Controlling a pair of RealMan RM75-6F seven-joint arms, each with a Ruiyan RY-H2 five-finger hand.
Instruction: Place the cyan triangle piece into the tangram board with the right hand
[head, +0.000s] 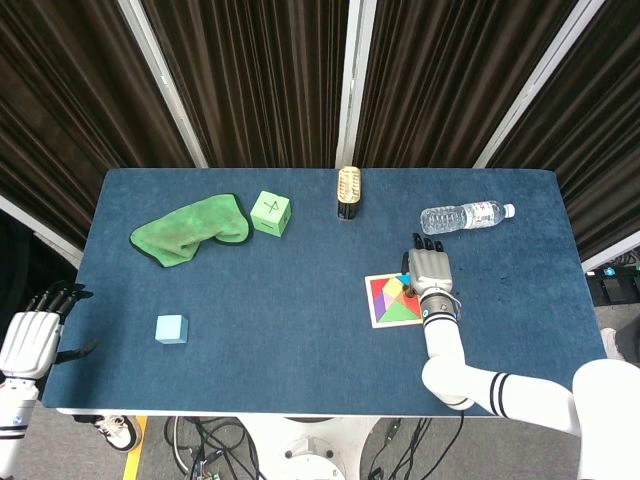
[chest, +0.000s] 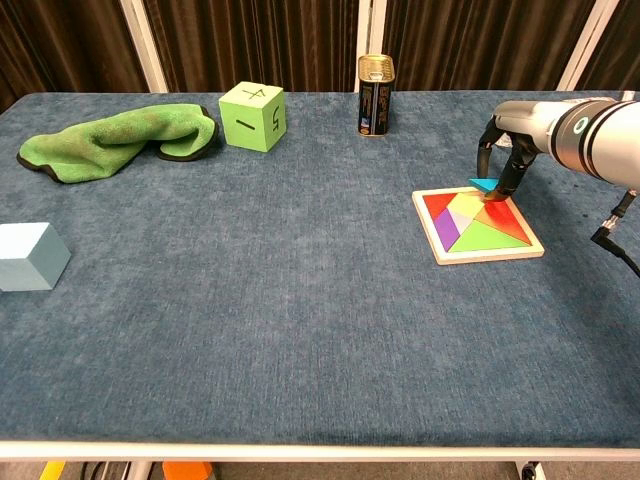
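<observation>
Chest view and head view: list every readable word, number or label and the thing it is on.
"4": top face of the green cube.
"5", lying sideways: the cube's right front face.
A single stroke, perhaps "1": its left front face.
Can: label print too small to read.
Water bottle: label unreadable.

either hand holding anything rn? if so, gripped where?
Right hand pinches the cyan triangle piece at its right end, over the tangram board's far edge. Left hand holds nothing, fingers apart, off the table.
</observation>
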